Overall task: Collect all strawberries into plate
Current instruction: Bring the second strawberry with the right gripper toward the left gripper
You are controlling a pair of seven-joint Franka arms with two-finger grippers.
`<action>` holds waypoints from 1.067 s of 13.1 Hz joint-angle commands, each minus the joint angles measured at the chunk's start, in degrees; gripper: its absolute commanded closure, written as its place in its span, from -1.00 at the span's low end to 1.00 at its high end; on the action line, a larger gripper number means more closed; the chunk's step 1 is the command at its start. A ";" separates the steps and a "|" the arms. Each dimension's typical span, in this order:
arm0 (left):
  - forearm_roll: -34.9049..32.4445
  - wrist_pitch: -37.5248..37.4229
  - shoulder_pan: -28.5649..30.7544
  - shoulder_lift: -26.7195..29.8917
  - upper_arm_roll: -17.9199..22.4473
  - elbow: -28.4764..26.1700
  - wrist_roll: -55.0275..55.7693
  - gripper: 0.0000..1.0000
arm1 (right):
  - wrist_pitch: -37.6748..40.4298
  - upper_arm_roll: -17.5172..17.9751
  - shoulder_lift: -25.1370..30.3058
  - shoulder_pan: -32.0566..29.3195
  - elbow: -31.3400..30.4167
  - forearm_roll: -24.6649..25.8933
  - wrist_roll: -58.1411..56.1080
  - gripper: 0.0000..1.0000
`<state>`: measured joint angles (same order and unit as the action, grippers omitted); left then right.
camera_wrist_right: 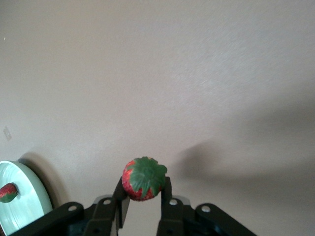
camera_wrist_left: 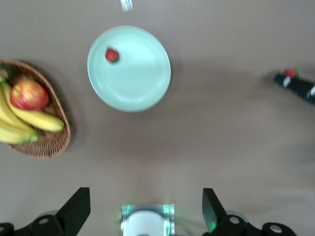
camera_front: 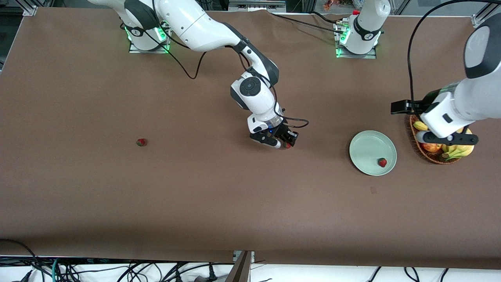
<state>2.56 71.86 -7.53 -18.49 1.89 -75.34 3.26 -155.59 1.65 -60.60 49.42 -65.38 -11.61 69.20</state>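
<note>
Table (camera_front: 117,203), brown cloth cover. Item 1: right gripper (camera_front: 284,143), over mid-table, between the plate and the lone berry, fingers (camera_wrist_right: 165,196) clamped on 1 strawberry (camera_wrist_right: 143,178), green cap toward the wrist cam; same berry shows as a red speck at the tool tip in front view (camera_front: 287,145) and in the left wrist view (camera_wrist_left: 290,73). Item 2: plate (camera_front: 366,147), pale mint, round, raised rim, flat on the table toward the left arm's end, just beside the basket, not touching it. Item 3: 2nd strawberry (camera_front: 382,162) inside the plate, near the rim on the side nearer the front cam; also seen in the left wrist view (camera_wrist_left: 112,55) and at the edge of the right wrist view (camera_wrist_right: 7,192). Item 4: 3rd strawberry (camera_front: 141,142), alone on bare cloth toward the right arm's end, well apart from plate and both arms. Item 5: wicker basket (camera_front: 428,156), brown, holding bananas (camera_front: 458,150) and 1 red-yellow apple (camera_wrist_left: 29,94). Item 6: left gripper (camera_front: 446,138), up over the basket, arm moving, fingers (camera_wrist_left: 76,209) spread wide, nothing between them.
</note>
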 commanded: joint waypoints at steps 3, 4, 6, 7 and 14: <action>-1.77 1.00 -0.82 -3.56 0.04 2.22 1.99 -1.00 | 5.87 -3.83 0.30 -0.02 3.50 1.77 -1.16 -1.00; -1.16 1.70 -1.00 -3.74 -0.13 1.96 3.05 -1.00 | 10.17 -4.80 2.05 -0.72 3.59 1.68 -3.26 -1.00; 4.61 10.97 -1.70 -4.01 -0.14 -2.93 4.81 -1.00 | 18.87 -4.37 6.09 -5.27 3.50 1.07 -11.32 -1.00; 7.35 17.02 -1.79 -4.09 -0.05 -5.66 6.30 -1.00 | 23.27 -4.37 7.85 -7.21 3.24 0.89 -15.81 -1.00; 6.84 58.88 -11.52 -8.74 -0.22 -29.32 14.13 -1.00 | 60.36 -8.84 14.02 -20.93 3.15 1.77 -49.98 -1.00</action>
<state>9.82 124.17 -16.70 -26.25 1.28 -99.99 15.12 -102.05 -5.86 -47.99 31.05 -60.79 -10.35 27.58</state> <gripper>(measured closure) 0.000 0.000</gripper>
